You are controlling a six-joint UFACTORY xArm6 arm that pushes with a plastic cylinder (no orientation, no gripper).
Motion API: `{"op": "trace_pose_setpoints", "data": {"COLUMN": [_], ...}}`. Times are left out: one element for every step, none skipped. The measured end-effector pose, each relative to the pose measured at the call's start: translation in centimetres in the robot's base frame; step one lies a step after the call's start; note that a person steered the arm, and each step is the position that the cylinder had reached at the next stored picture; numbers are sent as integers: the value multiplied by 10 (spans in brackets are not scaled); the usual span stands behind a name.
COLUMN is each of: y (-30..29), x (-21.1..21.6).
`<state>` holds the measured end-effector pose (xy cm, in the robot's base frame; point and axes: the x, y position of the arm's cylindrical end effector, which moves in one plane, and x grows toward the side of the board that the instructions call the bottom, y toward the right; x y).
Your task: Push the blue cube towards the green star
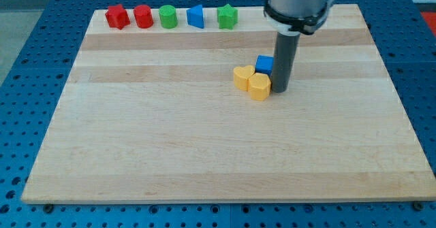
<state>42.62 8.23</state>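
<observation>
My tip [280, 90] is resting on the wooden board [204, 153], touching the blue cube [264, 64], which is sitting just to its left and slightly toward the view's top. I'm carrying no pincer, only a bare rod, so nothing is being grasped. Two yellow blocks [251, 82] are crowding the cube from the view's bottom-left, touching it. The green star [227, 15] is waiting in the row along the view's top edge, beside a blue block [195, 15]. Bare board is lying between cube and star.
</observation>
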Motion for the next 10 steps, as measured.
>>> {"op": "trace_pose_setpoints", "data": {"y": [-14, -17, -14, -14, -13, -13, -13, -13, -13, -13], "x": [-5, -14, -32, -59, -83, -104, -120, -136, -151, -161]}}
